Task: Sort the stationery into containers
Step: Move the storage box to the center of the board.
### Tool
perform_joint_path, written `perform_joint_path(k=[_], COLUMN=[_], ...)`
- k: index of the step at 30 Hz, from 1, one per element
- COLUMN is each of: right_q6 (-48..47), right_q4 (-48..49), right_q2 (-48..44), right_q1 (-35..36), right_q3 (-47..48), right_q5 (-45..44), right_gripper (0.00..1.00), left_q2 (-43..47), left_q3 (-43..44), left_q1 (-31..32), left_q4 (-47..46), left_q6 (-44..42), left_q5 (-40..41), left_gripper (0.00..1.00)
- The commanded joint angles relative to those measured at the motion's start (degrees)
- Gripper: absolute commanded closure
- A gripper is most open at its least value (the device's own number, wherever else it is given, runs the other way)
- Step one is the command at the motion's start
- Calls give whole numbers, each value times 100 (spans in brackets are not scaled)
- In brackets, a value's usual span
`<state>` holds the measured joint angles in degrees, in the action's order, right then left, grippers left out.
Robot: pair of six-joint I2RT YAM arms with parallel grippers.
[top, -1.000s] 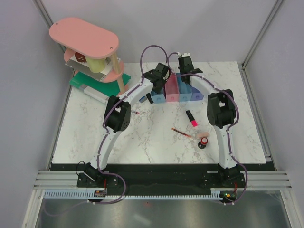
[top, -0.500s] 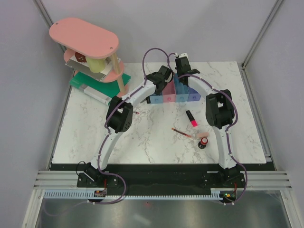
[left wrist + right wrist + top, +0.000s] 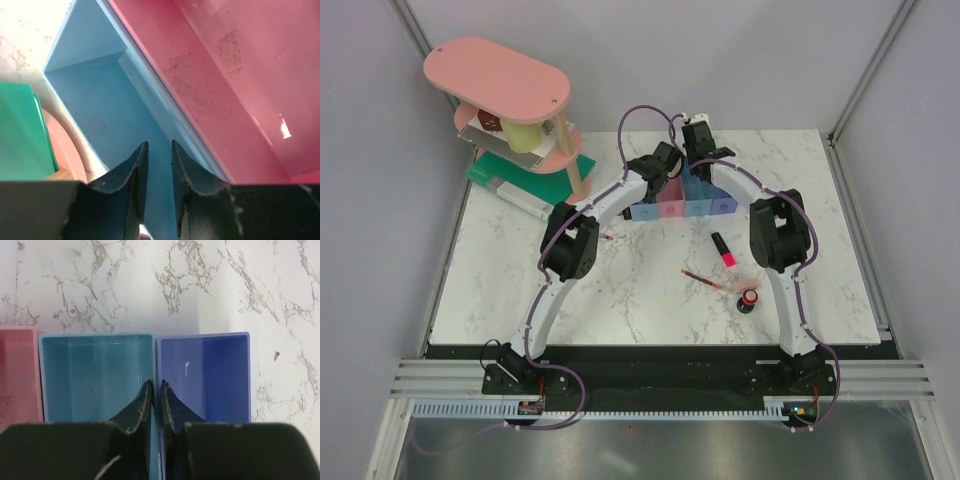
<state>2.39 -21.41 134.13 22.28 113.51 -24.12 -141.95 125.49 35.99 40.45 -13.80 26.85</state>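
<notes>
Four bins [image 3: 672, 210] at far middle, all empty; marker [image 3: 723, 250], pen [image 3: 701, 277], eraser [image 3: 750, 285], knob [image 3: 749, 301] lie loose near-right of them. Right gripper [image 3: 155, 385] clenched on the wall between light-blue and purple bins. Left gripper [image 3: 159, 145] in leftmost blue bin, jaws a slit apart, can't tell if gripping. If dragging the row: keep it flat, slow, clear of the marker.

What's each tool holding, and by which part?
Right tool pinches the light blue bin and purple bin by their adjoining walls. Left tool: cannot tell.
</notes>
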Motion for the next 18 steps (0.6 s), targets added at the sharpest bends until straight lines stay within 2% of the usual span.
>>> perform_joint_path(k=[1,6,11,13,15,18], right_q6=[-107,-169,-195,-362,-380,-433], right_q4=[-197,-206,-197,-197,-188,-162], right_q2=[114,0,-272,-431,-562,-712], right_q1=[1015,1067,1067,1068,1059,1050], right_q3=[-145,-180,-321,-382,-418,-488], right_q5=[830,812,768,760,742,602], right_gripper=[92,89,76,65,64,53], left_q2=[115,404,835,1028,1143,1266], left_q3=[-244,-358,-578,-631,-640,-622], left_q1=[400,330,339,339,339,339], left_q4=[-309,-300,-300,-292,-300,-300], left_q6=[-430,-299,-71,-26,0,27], left_q5=[-251,-347,-593,-628,-663,-716], left_gripper=[67,67,65,64,63,62])
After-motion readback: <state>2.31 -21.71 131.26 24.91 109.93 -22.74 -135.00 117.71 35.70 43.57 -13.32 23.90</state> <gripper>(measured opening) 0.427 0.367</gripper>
